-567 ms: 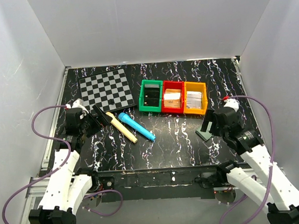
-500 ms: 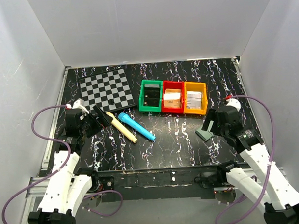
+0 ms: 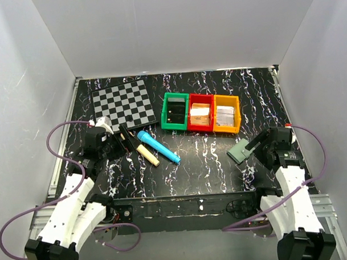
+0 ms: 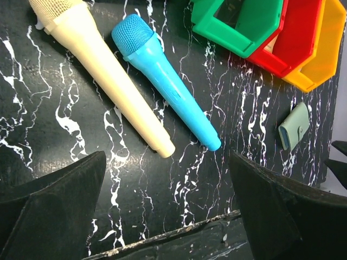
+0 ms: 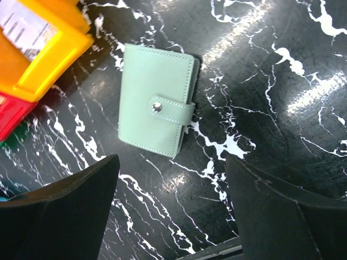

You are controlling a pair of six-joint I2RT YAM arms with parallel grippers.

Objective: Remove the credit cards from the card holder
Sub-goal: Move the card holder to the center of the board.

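Three coloured bins (image 3: 199,128) stand near the closed card holder (image 5: 146,92).

The holder (image 5: 156,114) is seen closed, pale green, its tab fastened across one edge by a metal snap. It is laid flat on the black marbled table (image 5: 271,81), near the yellow bin (image 5: 51,51), not touching it.

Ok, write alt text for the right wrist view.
A closed mint-green card holder, its snap tab fastened, lies flat on a black marbled table, just beyond the open right gripper. A yellow bin and a red bin edge in at upper left.
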